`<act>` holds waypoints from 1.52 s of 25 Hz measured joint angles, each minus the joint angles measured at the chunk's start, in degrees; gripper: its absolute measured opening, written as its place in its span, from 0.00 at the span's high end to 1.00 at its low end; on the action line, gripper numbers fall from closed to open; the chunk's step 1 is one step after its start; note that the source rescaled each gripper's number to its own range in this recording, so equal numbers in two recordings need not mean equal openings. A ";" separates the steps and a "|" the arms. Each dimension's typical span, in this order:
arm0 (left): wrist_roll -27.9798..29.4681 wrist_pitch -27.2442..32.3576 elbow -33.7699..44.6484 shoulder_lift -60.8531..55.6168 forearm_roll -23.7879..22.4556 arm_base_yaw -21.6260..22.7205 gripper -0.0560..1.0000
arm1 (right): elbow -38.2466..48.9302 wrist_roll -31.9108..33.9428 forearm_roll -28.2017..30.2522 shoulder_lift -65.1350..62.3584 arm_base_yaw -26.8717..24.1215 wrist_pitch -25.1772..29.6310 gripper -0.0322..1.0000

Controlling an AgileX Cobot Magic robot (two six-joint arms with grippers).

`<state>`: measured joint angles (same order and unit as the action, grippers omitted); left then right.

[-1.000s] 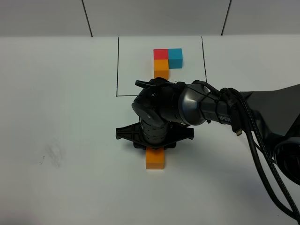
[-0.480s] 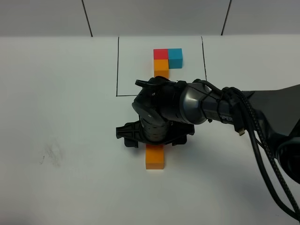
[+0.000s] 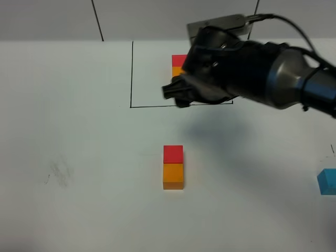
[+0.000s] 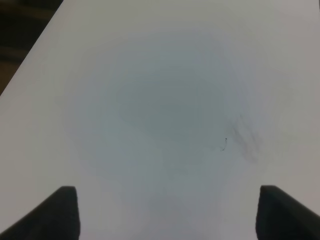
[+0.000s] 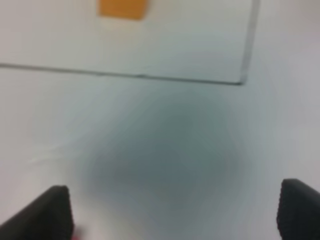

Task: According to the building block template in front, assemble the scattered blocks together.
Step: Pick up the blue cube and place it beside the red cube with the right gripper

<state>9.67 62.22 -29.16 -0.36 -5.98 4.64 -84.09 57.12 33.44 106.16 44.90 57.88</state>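
A red block point(image 3: 172, 154) lies flat on the table, touching the far side of an orange block point(image 3: 173, 176). The blue block point(image 3: 326, 181) sits alone at the right edge. The template point(image 3: 178, 60) stands inside its black frame at the back, mostly hidden by my right arm; only red and a strip of orange show. In the right wrist view its orange cube point(image 5: 123, 8) shows blurred. My right gripper point(image 3: 181, 95) hovers over the frame's front line, open and empty point(image 5: 175, 215). My left gripper point(image 4: 175, 215) is open over bare table.
The black frame line point(image 3: 131, 73) runs around the template at the back centre. A faint smudge point(image 3: 58, 173) marks the white table at the left. My right arm point(image 3: 273, 73) reaches in from the right.
My right gripper opened, left the red block against the orange one, then rose and moved back over the frame. The blue block at the right edge now shows.
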 joint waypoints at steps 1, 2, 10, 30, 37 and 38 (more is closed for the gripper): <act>0.00 0.00 0.00 0.00 0.00 0.00 0.36 | 0.00 0.00 0.25 -1.44 -1.36 3.01 0.25; 0.00 0.00 0.00 0.00 0.00 0.00 0.36 | 0.00 -0.07 0.30 -2.59 -3.02 5.97 0.25; 0.00 0.00 0.00 0.00 -0.04 0.00 0.36 | 1.99 -13.82 0.34 -12.84 -13.10 11.04 0.25; 0.00 0.00 0.00 0.00 -0.04 0.00 0.36 | 34.92 -26.52 -10.28 -25.37 -30.47 -5.36 0.25; 0.00 0.00 0.00 0.00 -0.04 0.00 0.36 | 41.70 -31.34 -17.46 -25.43 -34.55 -14.87 0.25; 0.00 0.00 0.00 0.00 -0.04 0.00 0.36 | 41.95 -32.27 -18.37 -25.43 -34.63 -15.48 0.25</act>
<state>9.67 62.22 -29.16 -0.36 -6.03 4.64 -42.14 24.85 15.07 80.73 10.26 42.40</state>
